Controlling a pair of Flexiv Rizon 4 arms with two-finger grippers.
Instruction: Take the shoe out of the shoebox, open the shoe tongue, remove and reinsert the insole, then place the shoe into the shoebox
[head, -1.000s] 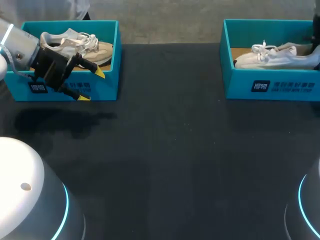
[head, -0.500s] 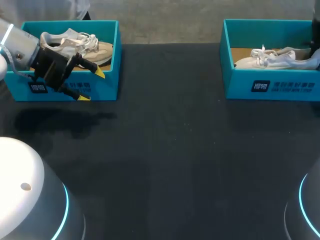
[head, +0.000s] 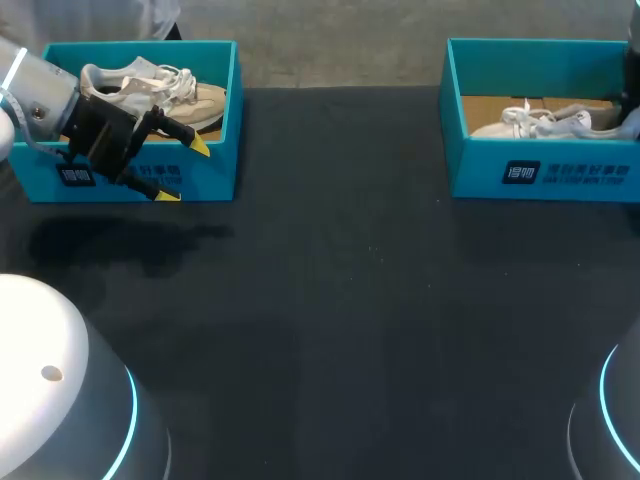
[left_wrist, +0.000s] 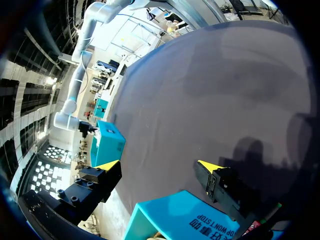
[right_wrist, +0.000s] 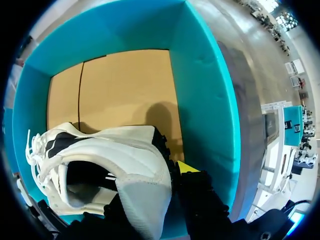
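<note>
A white shoe (head: 540, 122) lies low inside the right teal shoebox (head: 545, 172), toe toward the table's middle. In the right wrist view my right gripper (right_wrist: 150, 172) is shut on the heel collar of the white shoe (right_wrist: 100, 150). One yellow fingertip (right_wrist: 187, 166) shows outside the heel and the other is hidden inside the shoe. The shoe hangs just over the cardboard floor of the shoebox (right_wrist: 200, 75). My left gripper (head: 184, 172) stands open and holds nothing, over the front wall of the left teal shoebox (head: 232, 120).
A beige shoe (head: 165, 90) rests in the left shoebox. In the left wrist view the open left gripper (left_wrist: 159, 165) looks out over the dark table (left_wrist: 215, 90), with that box's teal wall (left_wrist: 175, 215) under it.
The white shoe has sunk lower into the right shoebox, still in my right gripper. The left arm has not moved.
</note>
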